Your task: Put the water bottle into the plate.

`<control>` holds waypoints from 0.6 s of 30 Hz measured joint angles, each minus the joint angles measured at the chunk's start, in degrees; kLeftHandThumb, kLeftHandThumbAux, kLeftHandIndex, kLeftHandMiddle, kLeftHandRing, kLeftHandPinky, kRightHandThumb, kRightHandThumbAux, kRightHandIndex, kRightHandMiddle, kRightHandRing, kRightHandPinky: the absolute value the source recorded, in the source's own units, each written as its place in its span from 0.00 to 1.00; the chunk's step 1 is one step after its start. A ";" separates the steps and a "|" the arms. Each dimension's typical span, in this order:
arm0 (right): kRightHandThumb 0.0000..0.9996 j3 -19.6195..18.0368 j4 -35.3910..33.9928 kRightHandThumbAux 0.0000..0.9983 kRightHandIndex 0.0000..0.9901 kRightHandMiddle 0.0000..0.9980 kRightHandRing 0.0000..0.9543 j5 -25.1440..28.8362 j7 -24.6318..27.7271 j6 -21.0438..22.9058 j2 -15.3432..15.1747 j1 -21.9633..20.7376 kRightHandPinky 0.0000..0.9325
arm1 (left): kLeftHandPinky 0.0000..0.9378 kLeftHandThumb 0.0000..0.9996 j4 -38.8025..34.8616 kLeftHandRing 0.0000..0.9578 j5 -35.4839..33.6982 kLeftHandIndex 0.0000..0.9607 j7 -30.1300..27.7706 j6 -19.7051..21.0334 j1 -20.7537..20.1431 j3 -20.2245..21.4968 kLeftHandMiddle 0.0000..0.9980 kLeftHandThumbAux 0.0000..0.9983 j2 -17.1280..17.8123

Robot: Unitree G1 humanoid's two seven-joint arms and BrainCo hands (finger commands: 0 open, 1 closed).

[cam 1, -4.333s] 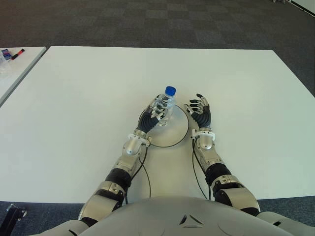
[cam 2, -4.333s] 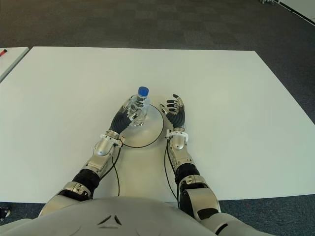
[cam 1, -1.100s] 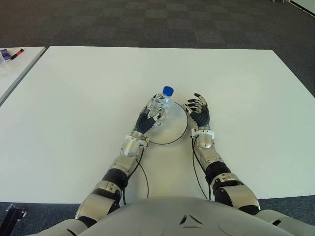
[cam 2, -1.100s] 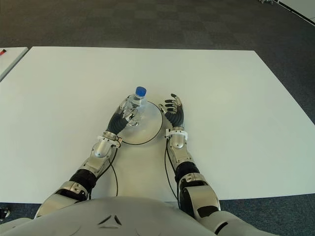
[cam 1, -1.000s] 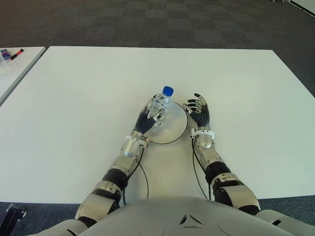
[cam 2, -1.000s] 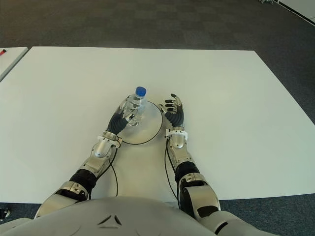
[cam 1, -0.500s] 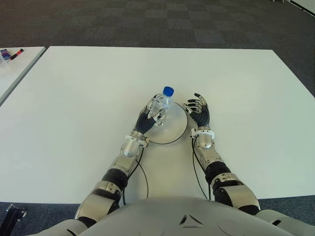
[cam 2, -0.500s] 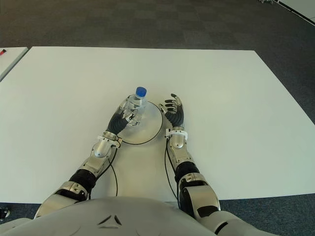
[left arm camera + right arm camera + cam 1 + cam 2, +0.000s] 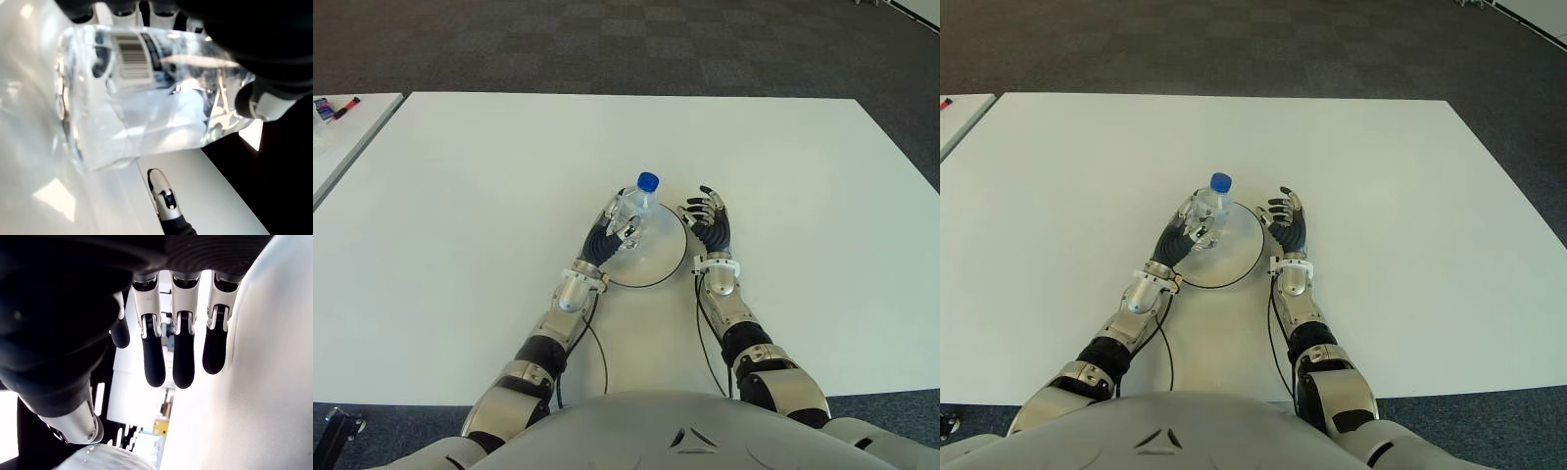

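Little has moved since the earlier frame: the left hand (image 9: 612, 227) still wraps its fingers round the one bottle (image 9: 635, 204), held upright over the single plate (image 9: 668, 269), probably to stand it there, while the right hand (image 9: 709, 226), fingers spread and empty, waits just right of the plate on the table (image 9: 489, 166).

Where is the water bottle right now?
The water bottle is gripped in the left hand over the far-left part of the plate, near table centre; the open right hand flanks the plate's right edge.
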 measured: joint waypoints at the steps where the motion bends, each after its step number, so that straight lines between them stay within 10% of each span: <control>1: 0.76 0.00 0.00 0.76 0.17 0.39 0.42 0.00 0.00 0.00 0.00 0.00 0.44 | 0.19 0.68 0.00 0.13 0.01 0.05 0.00 -0.01 0.00 0.00 0.13 0.37 0.02; 18: 0.75 0.05 0.01 0.76 0.17 0.40 0.43 -0.04 -0.20 0.00 0.00 -0.01 0.44 | 0.16 0.67 0.17 0.10 0.31 0.04 -0.01 -0.70 -0.06 0.05 0.09 0.36 0.35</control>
